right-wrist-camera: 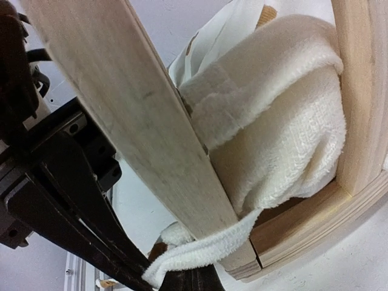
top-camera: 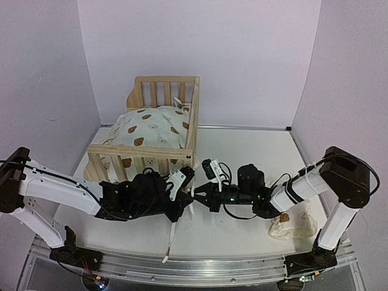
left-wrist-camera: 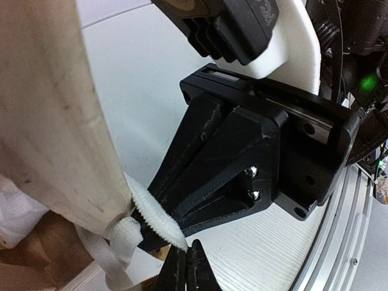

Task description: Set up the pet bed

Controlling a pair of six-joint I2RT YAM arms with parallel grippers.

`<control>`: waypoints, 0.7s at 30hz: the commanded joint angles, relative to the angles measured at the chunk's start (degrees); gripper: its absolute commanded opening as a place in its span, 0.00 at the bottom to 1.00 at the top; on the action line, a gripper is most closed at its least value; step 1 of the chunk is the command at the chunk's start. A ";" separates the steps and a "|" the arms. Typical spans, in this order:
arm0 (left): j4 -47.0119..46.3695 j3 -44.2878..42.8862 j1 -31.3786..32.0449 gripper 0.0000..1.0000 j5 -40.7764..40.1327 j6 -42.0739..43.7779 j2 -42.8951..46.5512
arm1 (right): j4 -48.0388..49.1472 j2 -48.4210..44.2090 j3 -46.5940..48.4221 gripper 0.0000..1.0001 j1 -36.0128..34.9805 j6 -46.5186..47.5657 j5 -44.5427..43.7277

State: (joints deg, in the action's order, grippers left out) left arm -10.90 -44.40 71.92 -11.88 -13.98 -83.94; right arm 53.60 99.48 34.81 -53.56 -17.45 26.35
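Note:
The pine pet bed (top-camera: 143, 149) stands at the back left of the table, with the cream bear-print cushion (top-camera: 154, 127) inside it. Both grippers meet at its near right corner post (right-wrist-camera: 139, 109). My left gripper (left-wrist-camera: 185, 268) is shut, with the tip of a white cushion tie (left-wrist-camera: 154, 218) pinched at its fingertips. My right gripper (right-wrist-camera: 191, 280) is shut on a tie (right-wrist-camera: 206, 248) that wraps round the post. In the top view the left gripper (top-camera: 185, 180) and right gripper (top-camera: 197, 194) almost touch tip to tip.
A loose tie strap (top-camera: 172, 233) hangs from the grippers toward the table's front edge. The small bear-print pillow (top-camera: 292, 225) lies at the front right beside the right arm. Walls enclose the table on three sides.

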 commanded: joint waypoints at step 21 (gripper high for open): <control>15.77 -5.72 -1.67 0.31 -2.45 20.05 13.64 | 15.70 6.97 1.61 0.00 0.29 4.18 2.77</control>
State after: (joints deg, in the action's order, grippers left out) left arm 1.28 -47.37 70.70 -13.74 -11.42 -68.51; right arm 65.63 105.97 34.83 -53.54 -13.30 27.73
